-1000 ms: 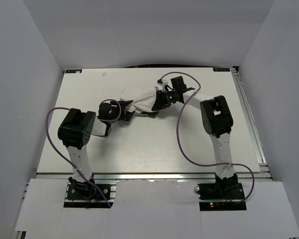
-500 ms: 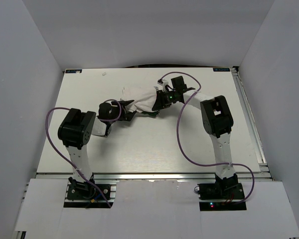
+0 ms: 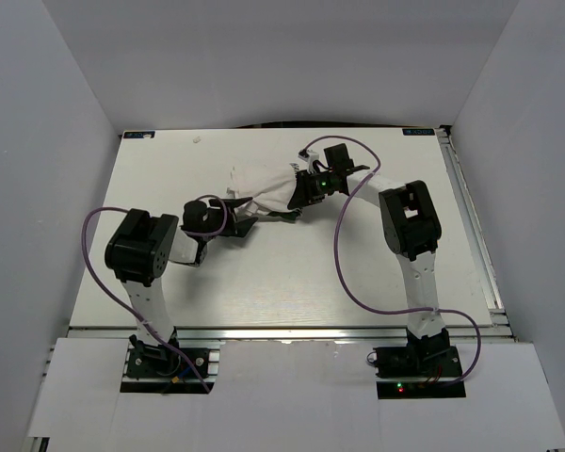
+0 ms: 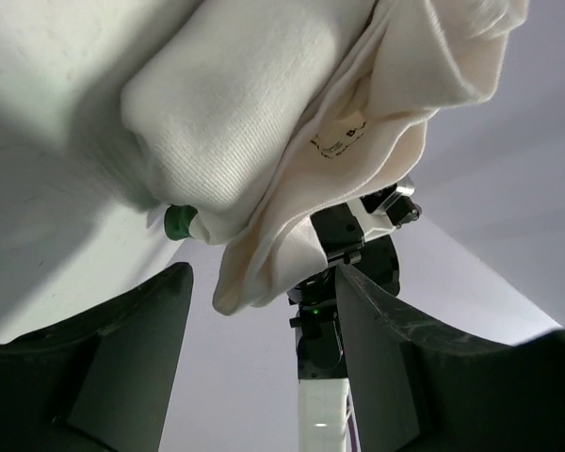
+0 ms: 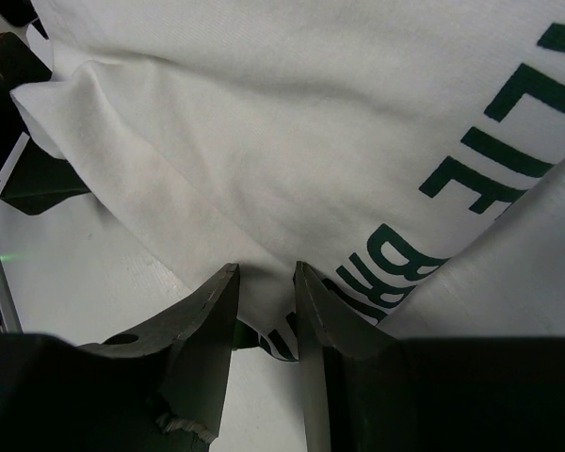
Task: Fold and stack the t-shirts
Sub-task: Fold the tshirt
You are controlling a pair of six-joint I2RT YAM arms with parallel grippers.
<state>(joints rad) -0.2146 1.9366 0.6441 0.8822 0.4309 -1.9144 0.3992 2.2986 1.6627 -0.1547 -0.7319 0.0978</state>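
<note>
Pinching a bunched t-shirt (image 3: 264, 185) at the table's (image 3: 264, 282) far middle.
Showing white cotton and dark green lettering; clamping a fold in the right gripper (image 5: 266, 271), holding the left gripper (image 4: 264, 273) wide open, empty, farther to the left.

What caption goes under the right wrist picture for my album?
Right gripper pinches the white t-shirt with green lettering.

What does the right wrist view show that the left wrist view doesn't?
Right wrist only: the dark green lettering printed on the t-shirt, and the right gripper with its jaws closed on a fold of it. Left wrist only: a small printed label, the right arm beyond the cloth, and the left gripper with its jaws wide apart. Both: the bunched white t-shirt.
</note>
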